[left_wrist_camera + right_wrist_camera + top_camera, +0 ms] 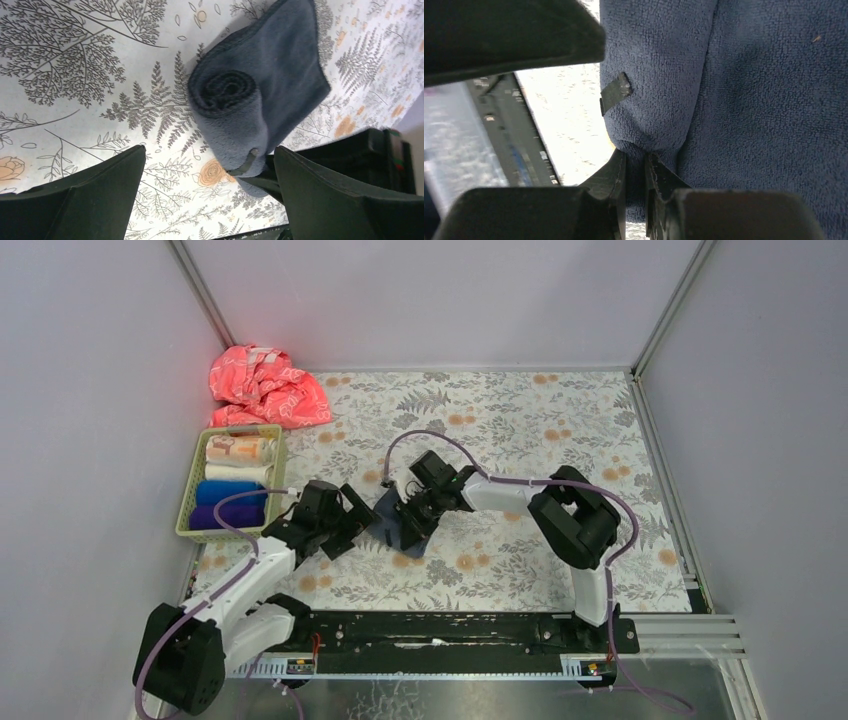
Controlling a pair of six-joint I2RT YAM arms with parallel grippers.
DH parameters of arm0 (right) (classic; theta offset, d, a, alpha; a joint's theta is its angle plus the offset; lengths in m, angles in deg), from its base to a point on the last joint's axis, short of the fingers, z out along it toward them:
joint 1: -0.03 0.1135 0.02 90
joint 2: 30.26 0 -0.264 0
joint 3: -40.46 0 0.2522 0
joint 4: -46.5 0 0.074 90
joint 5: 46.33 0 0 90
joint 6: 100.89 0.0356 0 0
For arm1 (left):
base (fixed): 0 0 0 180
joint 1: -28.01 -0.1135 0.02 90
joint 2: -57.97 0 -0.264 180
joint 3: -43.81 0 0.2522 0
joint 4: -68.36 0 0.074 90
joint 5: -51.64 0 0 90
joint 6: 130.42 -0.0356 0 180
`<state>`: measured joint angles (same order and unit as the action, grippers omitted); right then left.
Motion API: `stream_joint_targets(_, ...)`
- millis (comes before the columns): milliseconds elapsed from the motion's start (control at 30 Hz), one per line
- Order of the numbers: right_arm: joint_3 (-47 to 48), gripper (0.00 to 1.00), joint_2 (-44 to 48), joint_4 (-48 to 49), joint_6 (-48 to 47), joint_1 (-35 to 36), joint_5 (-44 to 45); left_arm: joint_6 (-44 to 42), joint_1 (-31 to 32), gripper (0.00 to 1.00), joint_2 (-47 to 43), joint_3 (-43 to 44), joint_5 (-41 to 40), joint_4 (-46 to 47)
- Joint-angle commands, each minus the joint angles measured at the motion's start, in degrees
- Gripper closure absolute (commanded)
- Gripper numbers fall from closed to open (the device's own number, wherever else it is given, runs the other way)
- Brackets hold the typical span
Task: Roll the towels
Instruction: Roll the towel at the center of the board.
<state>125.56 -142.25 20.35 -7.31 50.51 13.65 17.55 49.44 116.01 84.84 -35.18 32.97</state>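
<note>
Tightly on dark towel [749,100] (right gripper [635,167])

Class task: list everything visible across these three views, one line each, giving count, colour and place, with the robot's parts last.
dark towel: one, grey-blue, partly rolled, middle of the covering
basket: one, green, left edge
rolled towels: four, cream printed, white, blue, purple, in the basket
crumpled cloth: one, pink-red, far left corner
covering: one, grey-and-orange floral, over the table
rail: one, black, near edge
left end effector: one, black, open, at the dark towel's rolled end
right end effector: one, black, pinching the dark towel
</note>
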Motion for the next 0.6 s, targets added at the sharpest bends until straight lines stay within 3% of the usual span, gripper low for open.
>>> stream_joint_targets(0,-1.79,0.9,-4.2,2.55,12.08,-2.48,-21.65,-0.55,-0.23,0.0,-2.8,-0.16,1.73,-1.31)
stream_joint_targets(133,-4.51,0.9,-6.65,11.36,21.84,-5.81,-27.82,0.89,-0.18,0.0,-1.53,-1.37,4.89,2.37)
stream_joint_targets(333,-6.15,0.89,-11.53,16.81,30.29,-9.21,-31.68,1.85,-0.11,0.0,3.51,-2.33,7.56,7.86)
stream_joint_targets(567,-3.49,0.87,-13.99,11.08,28.12,-11.27,-30.01,-0.16,0.01,0.0,10.17,-0.69,6.87,11.24)
